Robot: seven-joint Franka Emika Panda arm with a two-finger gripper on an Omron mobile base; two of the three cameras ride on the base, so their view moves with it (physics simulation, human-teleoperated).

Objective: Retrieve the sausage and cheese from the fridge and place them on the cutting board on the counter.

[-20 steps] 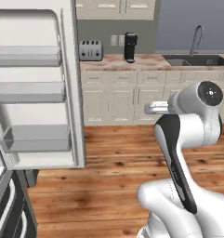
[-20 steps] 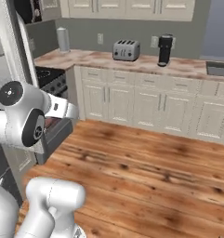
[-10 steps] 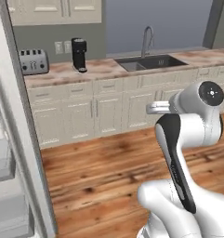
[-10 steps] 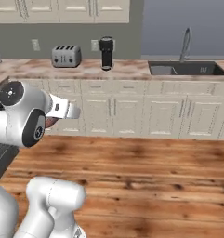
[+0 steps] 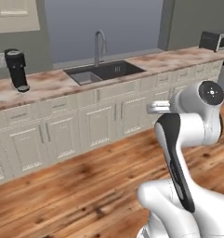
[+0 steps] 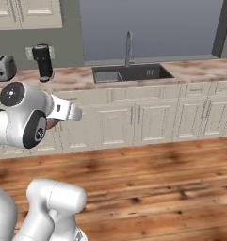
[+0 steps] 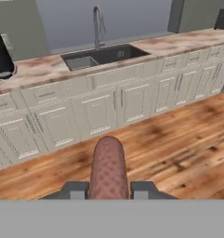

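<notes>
Carrying the sausage [image 7: 108, 168] is the step in hand: the gripper [image 7: 108, 189] is holding it with the jaws closed narrowly on its near end, the reddish-brown rod sticking forward out of the grip over the wooden floor [image 7: 178, 139]. In the right base view a sliver of the same sausage is peeking out beside the white arm's wrist. The arm is sitting tucked close to the base, facing the bench [image 5: 53, 86], where a sink [image 5: 104, 72] with a tall faucet [image 5: 99, 46] is lying straight ahead and a black coffee maker [image 5: 16, 69] is standing off to one side. Neither the cutting board nor the cheese can be placed from here, so the base is probably needing to travel further along the bench. To do this well, the jaws should be keeping a firm, steady hold, since the rod is gripped at one end and could pivot or slide; the arm is best kept folded in while driving, and the sausage held above bench height before reaching over to the board.
</notes>
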